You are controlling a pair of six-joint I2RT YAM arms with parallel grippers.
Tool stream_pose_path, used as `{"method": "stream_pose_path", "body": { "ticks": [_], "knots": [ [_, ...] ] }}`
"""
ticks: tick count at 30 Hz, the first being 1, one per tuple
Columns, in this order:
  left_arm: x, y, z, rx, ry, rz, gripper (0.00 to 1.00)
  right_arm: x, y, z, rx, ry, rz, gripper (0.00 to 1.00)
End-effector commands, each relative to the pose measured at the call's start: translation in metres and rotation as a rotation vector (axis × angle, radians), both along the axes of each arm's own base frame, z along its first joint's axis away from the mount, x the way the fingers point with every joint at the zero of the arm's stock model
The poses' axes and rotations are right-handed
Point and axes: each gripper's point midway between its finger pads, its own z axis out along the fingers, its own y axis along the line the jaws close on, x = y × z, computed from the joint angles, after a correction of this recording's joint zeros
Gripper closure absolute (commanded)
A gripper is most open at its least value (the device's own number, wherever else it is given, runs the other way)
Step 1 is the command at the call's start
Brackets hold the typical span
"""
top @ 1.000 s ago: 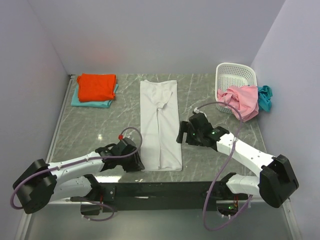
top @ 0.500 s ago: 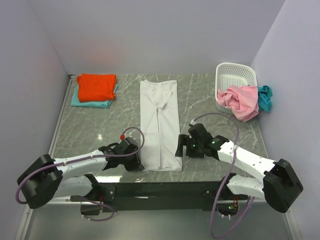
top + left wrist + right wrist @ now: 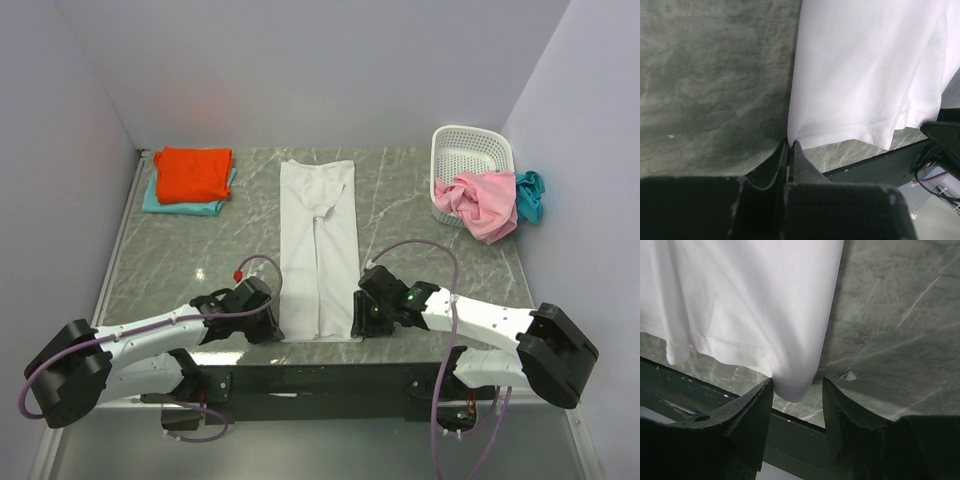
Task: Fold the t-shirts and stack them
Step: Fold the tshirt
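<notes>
Basket (image 3: 466, 158) holds pink t-shirt (image 3: 482, 203) while left gripper (image 3: 790, 145) pinches white trousers (image 3: 865, 75).

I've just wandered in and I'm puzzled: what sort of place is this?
Probably a robot test booth for laundry folding: plain lilac walls box in a grey marbled table, two white-and-black robot arms flank long white trousers, and pink cloth spills from a white perforated plastic basket.

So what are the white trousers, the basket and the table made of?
The white trousers: soft matte cloth, probably knit; it wrinkles and has a stitched hem. The basket: white plastic, it seems, stiff with rows of holes. The table: looks like grey-green marble or a print of it, with pale veins and a slight sheen.
</notes>
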Motion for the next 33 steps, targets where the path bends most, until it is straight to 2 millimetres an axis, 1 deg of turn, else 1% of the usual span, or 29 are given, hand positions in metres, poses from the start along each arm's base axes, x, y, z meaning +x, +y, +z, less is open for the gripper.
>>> {"method": "stream_pose_path", "body": {
  "ticks": [1,4,6,7,8,10,11,13,15,18,19,21,22,23,25,27,29,30,31,32,33],
  "knots": [
    [0.001,0.004,-0.002,0.008,-0.007,0.031,0.99,0.001,0.006,-0.003,-0.007,-0.008,-0.029,0.49],
    [-0.001,0.006,-0.005,0.004,-0.002,0.042,0.99,-0.009,0.002,-0.012,-0.041,0.023,-0.033,0.51],
    [-0.002,0.007,-0.006,0.002,-0.001,0.044,0.99,-0.015,0.001,-0.016,-0.042,0.04,-0.031,0.61],
    [-0.002,0.008,-0.005,0.0,-0.001,0.049,0.99,-0.017,0.001,-0.017,-0.04,0.046,-0.031,0.69],
    [-0.004,0.009,-0.007,0.0,0.003,0.051,0.99,-0.018,0.002,-0.018,-0.029,0.046,-0.033,0.81],
    [-0.006,0.009,-0.007,-0.009,0.01,0.049,0.99,-0.02,0.006,-0.017,-0.01,0.047,-0.019,0.89],
    [-0.007,0.007,-0.007,-0.019,0.01,0.045,0.99,-0.02,0.009,-0.015,0.009,0.044,-0.013,0.94],
    [-0.01,0.006,-0.006,-0.033,0.014,0.041,0.99,-0.023,0.012,-0.012,0.024,0.037,0.005,1.0],
    [-0.01,0.005,-0.003,-0.047,0.009,0.037,0.99,-0.022,0.015,-0.005,0.044,0.015,0.011,1.0],
    [-0.005,0.003,0.006,-0.06,-0.024,0.037,0.99,-0.015,0.014,0.004,0.05,-0.034,0.01,1.0],
    [0.0,0.002,0.011,-0.058,-0.046,0.046,0.99,-0.008,0.016,0.011,0.051,-0.064,0.005,1.0],
    [0.002,0.005,0.013,-0.031,-0.048,0.051,0.99,0.0,0.017,0.018,0.04,-0.098,-0.006,1.0],
    [0.007,-0.001,0.022,-0.039,-0.06,0.045,0.99,0.007,0.023,0.029,0.05,-0.123,0.002,1.0],
    [0.016,0.002,0.025,-0.016,-0.096,0.067,0.99,0.015,0.016,0.03,0.011,-0.15,-0.021,1.0],
    [0.026,-0.005,0.035,-0.011,-0.128,0.05,0.99,0.026,0.019,0.043,0.017,-0.189,-0.019,1.0],
    [0.036,-0.006,0.039,0.013,-0.153,0.057,0.99,0.038,0.016,0.049,0.015,-0.213,-0.047,1.0],
    [0.049,-0.01,0.048,0.036,-0.176,0.052,0.99,0.049,0.015,0.059,0.015,-0.235,-0.053,1.0],
    [0.057,-0.009,0.051,0.042,-0.189,0.069,0.99,0.057,0.012,0.062,0.013,-0.245,-0.072,1.0],
    [0.066,-0.012,0.058,0.042,-0.206,0.065,0.99,0.063,0.014,0.07,0.023,-0.267,-0.063,1.0],
    [0.073,-0.014,0.063,0.033,-0.222,0.071,0.99,0.068,0.015,0.073,0.029,-0.272,-0.063,1.0],
    [0.083,-0.011,0.066,0.029,-0.232,0.091,0.99,0.074,0.016,0.077,0.047,-0.272,-0.063,1.0]
  ]
}}
